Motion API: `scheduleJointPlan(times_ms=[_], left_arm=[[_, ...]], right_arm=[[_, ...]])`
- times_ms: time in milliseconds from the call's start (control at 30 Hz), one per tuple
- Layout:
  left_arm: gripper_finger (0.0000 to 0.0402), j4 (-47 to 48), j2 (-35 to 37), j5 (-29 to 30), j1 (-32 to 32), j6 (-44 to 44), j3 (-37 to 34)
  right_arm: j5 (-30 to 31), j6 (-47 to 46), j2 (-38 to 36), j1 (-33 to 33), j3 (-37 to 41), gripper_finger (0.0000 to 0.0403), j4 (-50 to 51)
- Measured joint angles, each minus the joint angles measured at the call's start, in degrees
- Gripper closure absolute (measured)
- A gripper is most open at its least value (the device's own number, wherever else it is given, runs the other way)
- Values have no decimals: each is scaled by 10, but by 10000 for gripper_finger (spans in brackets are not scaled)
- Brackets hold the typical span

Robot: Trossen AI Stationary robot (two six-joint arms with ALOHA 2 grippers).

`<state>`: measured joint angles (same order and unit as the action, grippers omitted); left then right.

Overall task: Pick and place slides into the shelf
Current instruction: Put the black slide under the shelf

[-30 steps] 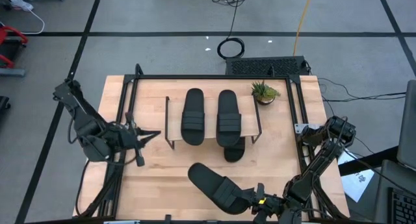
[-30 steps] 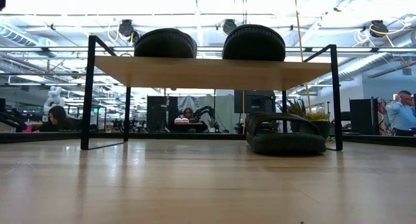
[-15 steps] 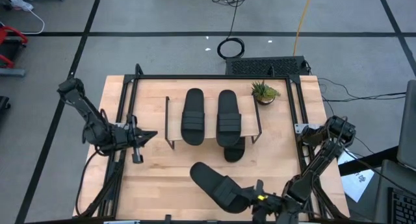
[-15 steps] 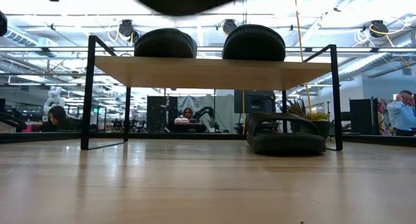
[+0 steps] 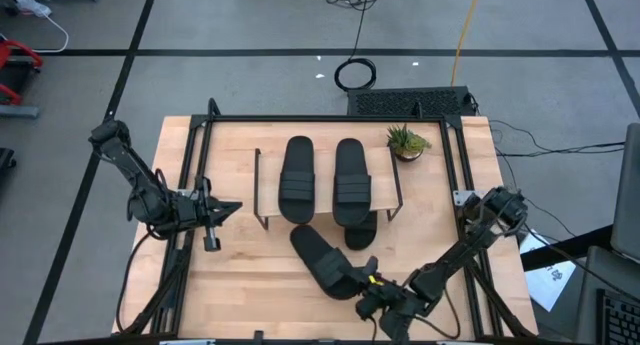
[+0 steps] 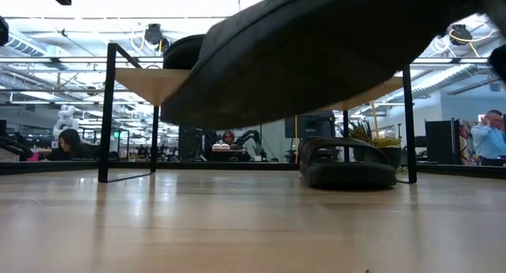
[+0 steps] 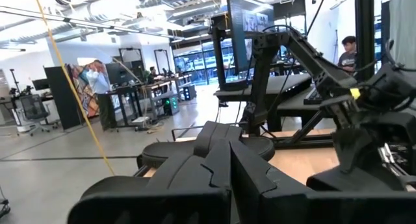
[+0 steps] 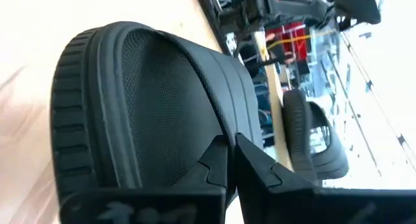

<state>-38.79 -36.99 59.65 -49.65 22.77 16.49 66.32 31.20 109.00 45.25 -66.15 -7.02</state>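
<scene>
Two black slides [image 5: 297, 181] [image 5: 352, 179] lie side by side on the shelf's wood top [image 5: 325, 155]. A third slide [image 6: 348, 165] rests sole-down on the table under the shelf's right end. The fourth slide [image 5: 320, 257] is in my right gripper [image 5: 366, 281], in the air in front of the shelf. In the low view its sole [image 6: 316, 59] fills the upper picture. My left gripper [image 5: 228, 207] is shut and hovers left of the shelf, touching nothing. My right gripper has the fourth slide by its wide strap band [image 8: 195, 94], the fingers [image 8: 260, 175] closed together on the strap's near edge. It comes nearly level from the table's near right. The slide is lifted clear of the table and tilted, with its free end pointing toward the shelf.
A small potted plant [image 5: 406, 141] stands at the shelf's far right corner. A black frame [image 5: 330, 118] runs around the tabletop. Bare wood lies left of the shelf and along the near edge [image 5: 240, 295]. People sit at desks in the room beyond.
My right gripper has carried the fourth slide from the near edge toward the far edge and the shelf. The slide has stayed lifted, and its free end now reaches close to the shelf's front. In the low view its sole has grown from a dark sliver to most of the upper picture.
</scene>
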Motion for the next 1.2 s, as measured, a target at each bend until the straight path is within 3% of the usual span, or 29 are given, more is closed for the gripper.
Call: scheduleJointPlan(times_ms=[200,333,600,867,1200], left_arm=[[398,0,0,1,0,-1,0],[399,0,0,1,0,-1,0],[399,0,0,2,0,-9,0],[399,0,0,2,0,-19,0],[396,10,0,0,0,-29,0]], right_arm=[[113,66,50,-10,0,402,-148],[132,151,80,-10,-6,402,-243],[131,177,136,-11,-77,402,-227],[174,132,142,-26,-100,402,-214],[157,54,141,-31,-103,402,-161]])
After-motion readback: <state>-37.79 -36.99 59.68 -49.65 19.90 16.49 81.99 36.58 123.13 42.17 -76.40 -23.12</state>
